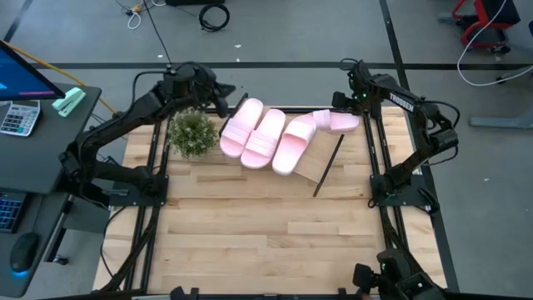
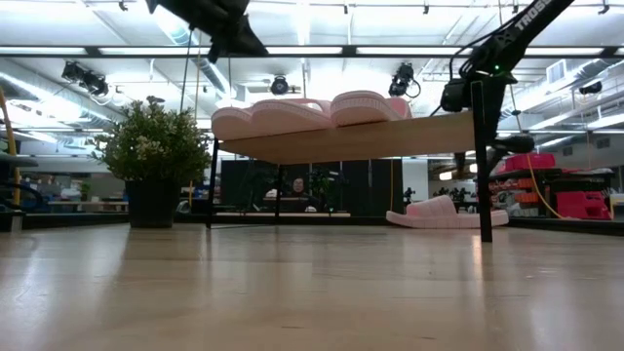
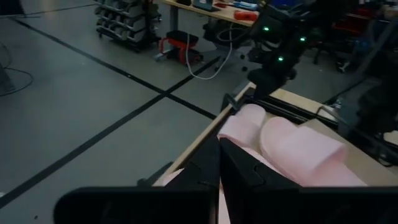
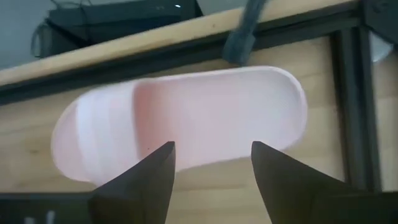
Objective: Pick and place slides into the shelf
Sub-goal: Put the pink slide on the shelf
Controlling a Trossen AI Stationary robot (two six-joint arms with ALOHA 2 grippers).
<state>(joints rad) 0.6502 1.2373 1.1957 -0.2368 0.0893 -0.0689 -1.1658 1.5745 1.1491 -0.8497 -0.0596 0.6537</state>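
Three pink slides lie side by side on the slanted light-wood shelf, seen from table height as slides on the shelf. A fourth slide lies sole-down on the table by the shelf's far right corner and also shows in the low view. My right gripper hangs open above this slide, fingers pointing down and clear of it. My left gripper is shut and high at the shelf's far left, with nothing in it.
A small potted plant stands on the table just left of the shelf. The shelf's thin black legs reach down to the table. A black metal frame runs along both table sides. The near half of the tabletop is bare wood.
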